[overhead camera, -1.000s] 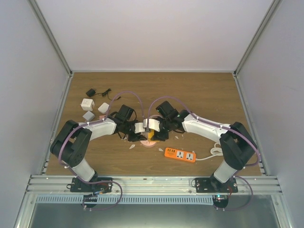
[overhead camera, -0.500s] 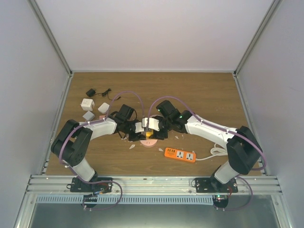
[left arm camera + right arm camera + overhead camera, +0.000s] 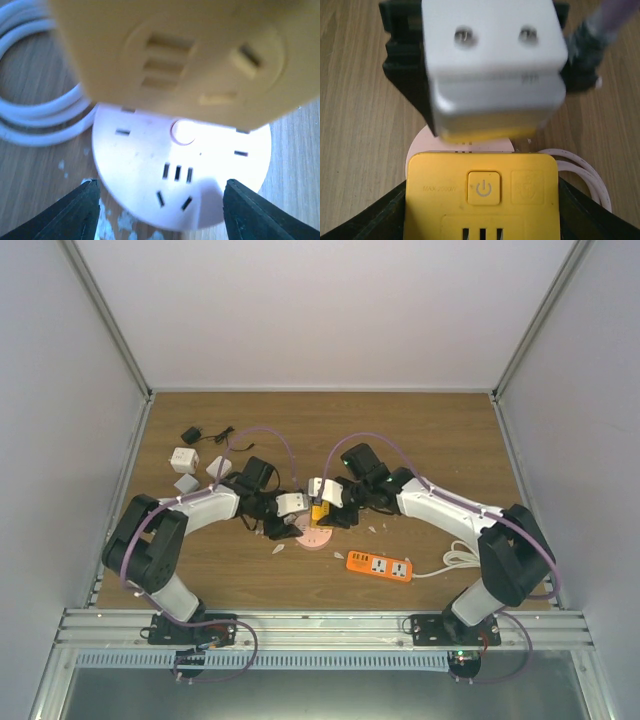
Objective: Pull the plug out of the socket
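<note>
**Plug lifted clear of the socket, left jaws letting go**

On the wooden desk (image 3: 420,440), your two arms have drawn slightly apart at the centre since a second ago. The pink round socket (image 3: 145,150) lies flat on the desk below them. The yellow plug block (image 3: 435,172) hangs above the socket's face and no longer appears seated in it. The right gripper (image 3: 480,212) has its jaws closed on the block's sides. The left gripper (image 3: 159,200) has spread its jaws, which now stand wide on either side of the pink disc, holding nothing. The pull itself looks done to you; what remains is setting the plug down.
</note>
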`<act>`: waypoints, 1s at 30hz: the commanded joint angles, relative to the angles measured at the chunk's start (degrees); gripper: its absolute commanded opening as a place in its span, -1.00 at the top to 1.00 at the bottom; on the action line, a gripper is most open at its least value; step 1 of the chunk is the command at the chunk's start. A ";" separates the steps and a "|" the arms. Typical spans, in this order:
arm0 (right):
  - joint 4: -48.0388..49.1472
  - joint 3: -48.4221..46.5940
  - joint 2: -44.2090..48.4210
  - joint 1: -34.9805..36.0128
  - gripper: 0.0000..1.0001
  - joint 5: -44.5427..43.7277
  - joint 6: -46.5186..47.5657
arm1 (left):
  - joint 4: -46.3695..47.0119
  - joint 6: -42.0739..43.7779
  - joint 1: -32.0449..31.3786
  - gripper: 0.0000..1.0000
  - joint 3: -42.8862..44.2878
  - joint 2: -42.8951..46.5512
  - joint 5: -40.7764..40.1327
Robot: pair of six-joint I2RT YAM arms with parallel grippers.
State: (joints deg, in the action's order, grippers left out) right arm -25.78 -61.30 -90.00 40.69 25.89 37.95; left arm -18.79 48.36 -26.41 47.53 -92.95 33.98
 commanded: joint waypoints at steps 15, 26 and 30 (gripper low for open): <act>5.40 -10.92 -2.01 -14.80 0.39 19.93 -20.24 | 2.06 -10.34 6.77 -0.98 8.02 9.46 0.94; 15.77 -9.73 -5.06 -18.81 0.35 30.42 -39.50 | 3.93 -16.00 3.23 -0.98 12.68 10.95 -4.79; 19.14 -8.04 -5.74 -18.93 0.33 31.77 -43.95 | 3.64 -15.58 -0.85 -0.98 13.96 9.73 -9.88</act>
State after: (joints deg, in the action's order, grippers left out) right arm -12.78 -70.59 -94.70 22.06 52.97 1.61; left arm -17.12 33.87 -23.90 59.22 -82.70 29.36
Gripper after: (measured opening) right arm 0.636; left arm 0.990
